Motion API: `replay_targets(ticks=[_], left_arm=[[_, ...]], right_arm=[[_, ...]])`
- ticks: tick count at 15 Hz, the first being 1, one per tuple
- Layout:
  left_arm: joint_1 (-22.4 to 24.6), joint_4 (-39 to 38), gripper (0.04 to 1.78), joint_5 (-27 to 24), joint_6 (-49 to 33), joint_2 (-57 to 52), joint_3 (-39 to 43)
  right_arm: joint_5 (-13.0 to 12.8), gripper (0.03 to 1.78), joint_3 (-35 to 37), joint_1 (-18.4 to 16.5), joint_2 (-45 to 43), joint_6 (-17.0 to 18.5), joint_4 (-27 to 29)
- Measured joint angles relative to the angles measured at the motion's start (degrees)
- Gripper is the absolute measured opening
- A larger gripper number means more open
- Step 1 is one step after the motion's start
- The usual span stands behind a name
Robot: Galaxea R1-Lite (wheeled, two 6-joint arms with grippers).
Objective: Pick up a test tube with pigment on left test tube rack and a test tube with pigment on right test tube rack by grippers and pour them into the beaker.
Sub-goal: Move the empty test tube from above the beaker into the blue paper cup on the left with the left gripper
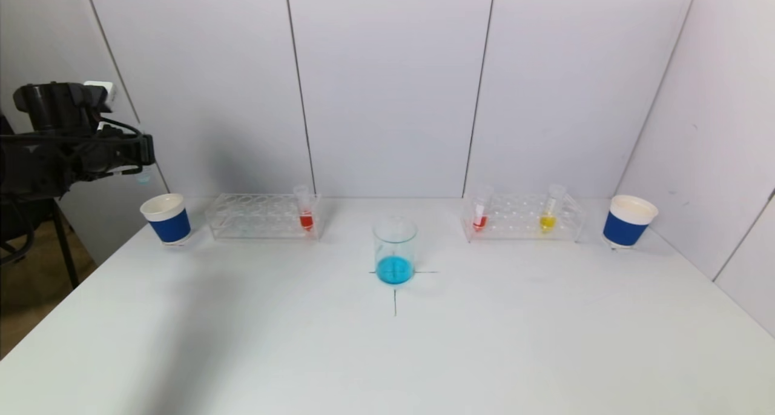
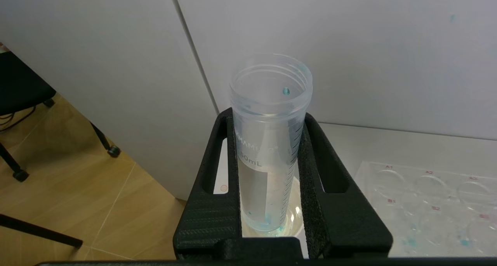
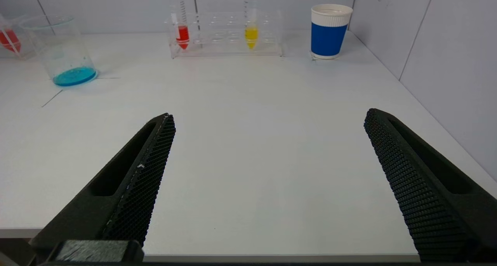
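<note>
The right gripper [image 3: 268,180] hangs high over the near edge of the white table [image 1: 387,354], its two black fingers spread wide with nothing between them. Past it, at the centre of the head view, the beaker [image 1: 395,251] stands on a cross mark with blue liquid in its bottom. Further back on the left the left rack [image 1: 263,216] holds one tube with red pigment [image 1: 306,212] at its right end. On the right, the right rack [image 1: 524,218] holds a red tube [image 1: 479,215] and a yellow tube [image 1: 548,212]. A blue-banded paper cup [image 1: 168,218] stands at the far left and another cup [image 1: 628,221] at the far right. At the left edge, raised above the left cup, the left gripper [image 2: 268,172] is clamped on a clear tube [image 2: 270,141] that holds only blue traces.
</note>
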Motion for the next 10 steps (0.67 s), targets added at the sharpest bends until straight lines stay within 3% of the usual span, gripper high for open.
replay_targets(ticks=[4, 10], left_arm=[[1.08, -5.29, 0.45, -0.44, 0.05, 3.78, 1.24], [1.18, -5.62, 0.45, -0.71, -0.37, 7.12, 1.16]], right_arm=[[-0.02, 1.77, 0.00, 0.00, 0.00, 0.02, 0.00], [-0.02, 1.77, 0.00, 0.00, 0.00, 0.02, 0.00]])
